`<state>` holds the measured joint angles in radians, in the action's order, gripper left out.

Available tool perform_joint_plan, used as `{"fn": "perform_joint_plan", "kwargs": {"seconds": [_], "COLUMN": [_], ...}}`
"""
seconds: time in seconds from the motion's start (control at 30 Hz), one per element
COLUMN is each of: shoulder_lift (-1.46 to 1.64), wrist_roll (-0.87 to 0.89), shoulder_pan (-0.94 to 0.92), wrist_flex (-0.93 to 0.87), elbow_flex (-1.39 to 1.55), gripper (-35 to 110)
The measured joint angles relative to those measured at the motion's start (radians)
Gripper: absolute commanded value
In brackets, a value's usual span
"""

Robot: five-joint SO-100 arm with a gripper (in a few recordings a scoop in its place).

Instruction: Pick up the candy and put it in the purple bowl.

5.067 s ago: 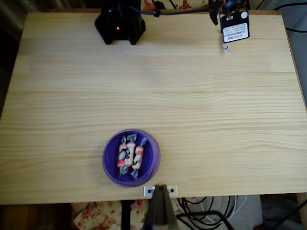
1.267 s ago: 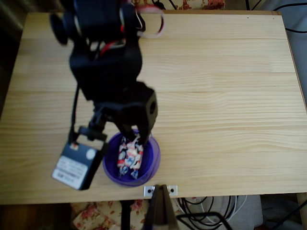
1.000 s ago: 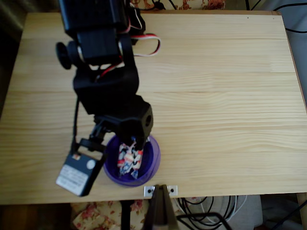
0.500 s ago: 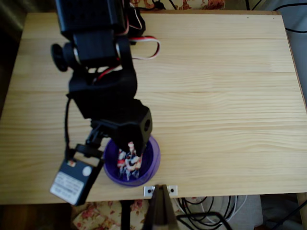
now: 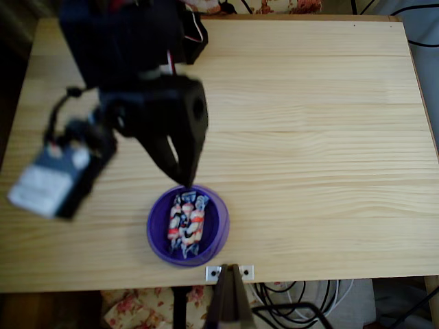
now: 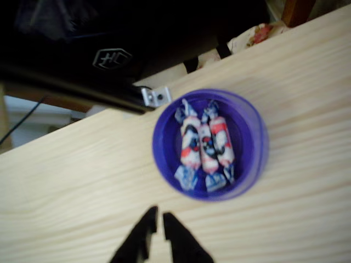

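Claw (image 6: 159, 219) nearly closed, only a thin slit between fingertips, nothing held. It hangs above bare desk (image 6: 66, 186), just outside the rim of the purple bowl (image 6: 258, 148). Candy (image 6: 211, 143) lies ahead of the tips in wrist view, inside the bowl among three side by side, touching. Long axes run roughly away from the claw, twisted ends pointing toward and away.

Motion-blurred arm (image 5: 130, 89) and wrist camera (image 5: 51, 178)
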<state>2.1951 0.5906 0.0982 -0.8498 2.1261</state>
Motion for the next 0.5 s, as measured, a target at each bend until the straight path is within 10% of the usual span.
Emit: {"fn": "perform_joint_plan", "kwargs": {"seconds": [0.5], "shoulder_lift": [0.701], "wrist_roll": [-0.298], "shoulder_pan": [-0.011], "wrist_flex": [-0.025], "elbow_flex": [0.477], "gripper": [-1]}}
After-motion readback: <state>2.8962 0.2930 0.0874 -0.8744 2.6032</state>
